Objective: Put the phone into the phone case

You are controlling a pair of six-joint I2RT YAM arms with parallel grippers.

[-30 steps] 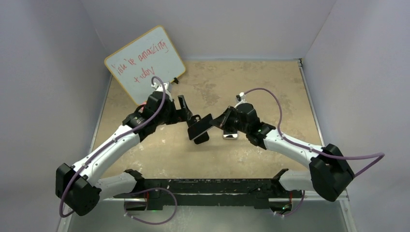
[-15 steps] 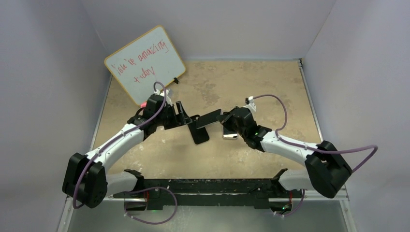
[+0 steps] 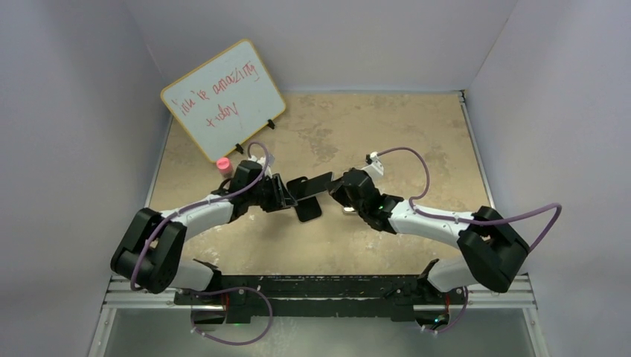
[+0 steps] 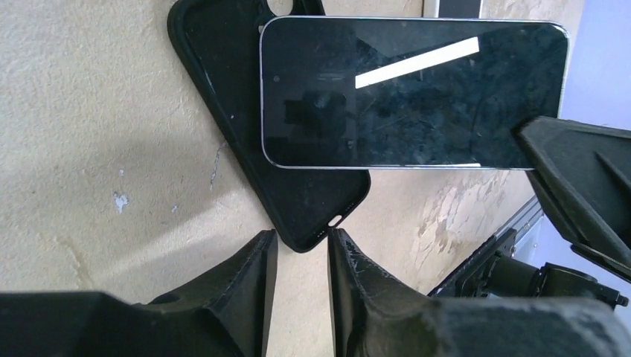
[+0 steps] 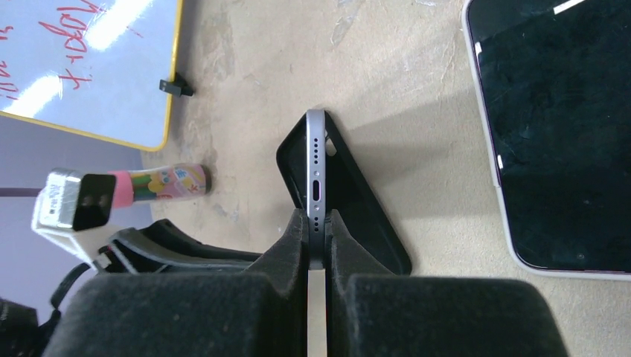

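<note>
Narrowed since a second ago to slim empty gap at case point(image 4: 223, 74) end: left tool point(image 4: 299, 242); phone point(image 4: 409, 93) clamped edge-on in right tool point(image 5: 318, 223), hovering crosswise over case on counter point(image 4: 89, 149); seating pending.

Open tabletop point(image 3: 402, 134) toward far right. Centre blocked by phone point(image 3: 312, 183) held over phone case point(image 3: 308, 210); second phone point(image 5: 558, 134) lying just beside it. Far-left corner taken by whiteboard point(image 3: 223, 97) and pink marker point(image 3: 223, 164).
</note>
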